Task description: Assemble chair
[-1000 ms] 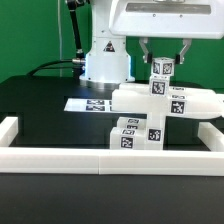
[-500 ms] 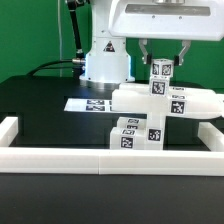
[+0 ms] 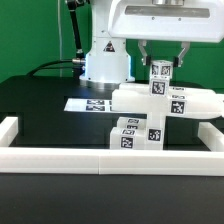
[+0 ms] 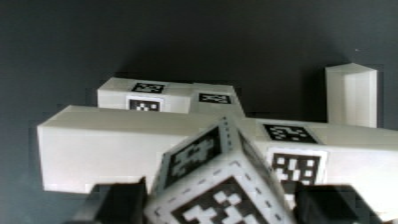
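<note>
No legible text or numbers were seen; only square tag markers were borne by the chair parts (image 3: 160, 105) and the marker board (image 3: 92, 103).

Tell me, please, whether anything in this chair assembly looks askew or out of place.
Yes: the small tagged part between the hand's fingers sits slightly tilted above the part-built chair, its tag face leaning rather than square. Nothing else stands out.

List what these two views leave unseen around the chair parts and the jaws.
- Jaws, wrist view: only dark blurred shapes at the picture's edge.
- Joints of the chair assembly: hidden by the parts themselves.
- Marker board, exterior view: partly covered by the assembly.
- Tag patterns, exterior view: too small to read.
</note>
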